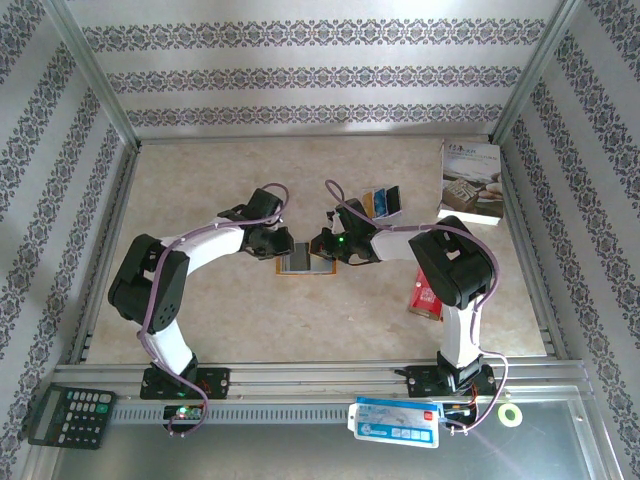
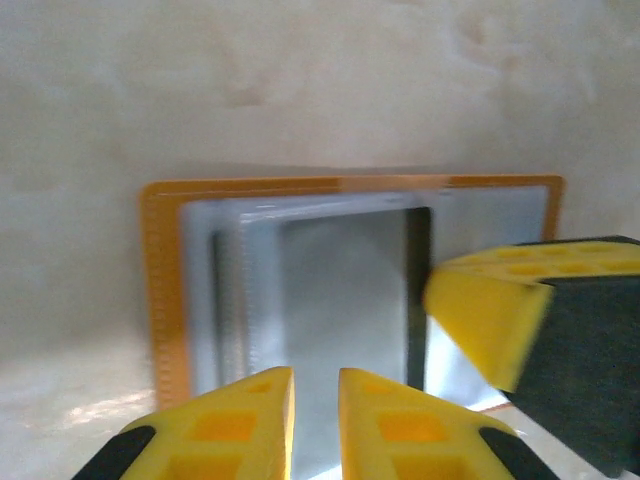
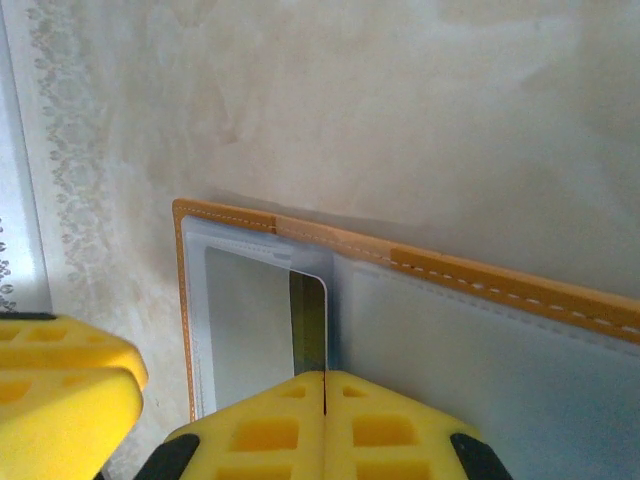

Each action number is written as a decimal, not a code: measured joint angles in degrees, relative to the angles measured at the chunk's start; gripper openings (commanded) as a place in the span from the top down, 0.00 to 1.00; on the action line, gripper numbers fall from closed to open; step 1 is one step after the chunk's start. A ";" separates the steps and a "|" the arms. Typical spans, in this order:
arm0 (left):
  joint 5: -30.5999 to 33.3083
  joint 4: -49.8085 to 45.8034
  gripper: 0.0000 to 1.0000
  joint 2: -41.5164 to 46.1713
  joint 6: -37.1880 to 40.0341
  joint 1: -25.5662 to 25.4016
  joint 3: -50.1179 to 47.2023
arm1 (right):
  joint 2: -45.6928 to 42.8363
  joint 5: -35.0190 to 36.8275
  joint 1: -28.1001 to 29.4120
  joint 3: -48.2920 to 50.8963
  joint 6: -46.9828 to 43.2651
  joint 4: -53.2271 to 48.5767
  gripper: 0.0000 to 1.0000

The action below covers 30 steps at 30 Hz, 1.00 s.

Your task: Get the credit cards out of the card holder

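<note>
Card (image 3: 308, 330) looks thin, prob. stiff + slick, so my R gripper (image 3: 325, 390) pinches its bare edge, fingers closed. L gripper (image 2: 316, 400): narrow gap over floppy card holder (image 2: 160, 290); hold unclear.

Robot test cell, lab type. Bench (image 1: 200, 180) with a beige stone-look top, boxed in by aluminium frame posts (image 1: 92, 72) rising at 10 and 2 o'clock. Striped patterned wall panels (image 1: 320, 78) close it off from 9 round to 3 o'clock. Two arms bolted to a metal rail (image 1: 320, 372) at 6 o'clock: left arm (image 1: 160, 290), right arm (image 1: 455, 270). Slotted cable duct (image 1: 280, 412) runs just below the rail. Loose desk items on the outer ledge: calculator (image 1: 68, 415) at 7 o'clock, tape roll (image 1: 511, 415) at 5 o'clock.
</note>
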<state>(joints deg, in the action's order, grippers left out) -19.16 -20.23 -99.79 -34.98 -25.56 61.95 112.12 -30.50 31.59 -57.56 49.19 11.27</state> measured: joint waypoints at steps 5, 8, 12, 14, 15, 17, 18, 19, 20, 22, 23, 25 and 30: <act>0.24 0.00 0.82 -1.92 0.09 -0.68 1.20 | -0.02 0.28 0.00 -0.02 -0.83 -1.01 0.97; 1.03 -0.07 0.83 -3.08 0.11 -0.68 1.20 | -0.24 0.90 0.00 -0.02 -1.38 -1.60 0.97; 1.92 -0.17 0.87 -4.50 0.07 -0.68 1.20 | -0.46 1.36 0.00 -0.02 -1.38 -1.95 0.91; 2.36 -0.17 0.88 -4.52 0.04 -0.70 1.20 | -0.46 1.27 0.00 -0.02 -1.14 -2.01 0.86; 2.54 -0.17 0.88 -4.52 0.04 -0.70 1.20 | -0.46 1.18 0.00 -0.02 -1.09 -1.97 0.83; 2.82 -0.17 0.88 -4.52 0.02 -0.70 1.18 | -0.46 0.96 0.04 -0.02 -0.74 -1.64 0.80; 2.93 -0.17 0.88 -4.52 0.02 -0.70 1.18 | -0.46 0.87 0.07 -0.02 -0.66 -1.55 0.80; 2.97 -0.17 0.89 -4.52 0.00 -0.70 1.18 | -0.46 0.87 0.17 -0.02 -0.48 -1.44 0.79; 3.04 -0.17 0.89 -4.52 0.00 -0.70 1.18 | -0.46 0.85 0.17 -0.02 -0.26 -1.38 0.79; 3.17 -0.11 0.89 -4.52 -0.11 -0.70 1.05 | -0.44 0.79 0.17 -0.02 0.17 -1.25 0.79; 3.17 -0.04 0.89 -4.52 -0.13 -0.70 0.96 | -0.44 0.79 0.39 -0.02 0.37 -1.20 0.79; 3.17 0.09 0.89 -4.52 -0.15 -0.70 0.85 | -0.42 0.85 0.55 -0.07 0.44 -1.16 0.79; 3.21 0.37 0.89 -4.52 -0.15 -0.70 0.68 | -0.31 0.85 0.92 -0.09 0.44 -1.11 0.80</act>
<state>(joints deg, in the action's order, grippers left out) -15.94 -19.86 -104.31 -35.14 -26.26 62.63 111.81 -29.65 32.51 -57.65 49.63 10.15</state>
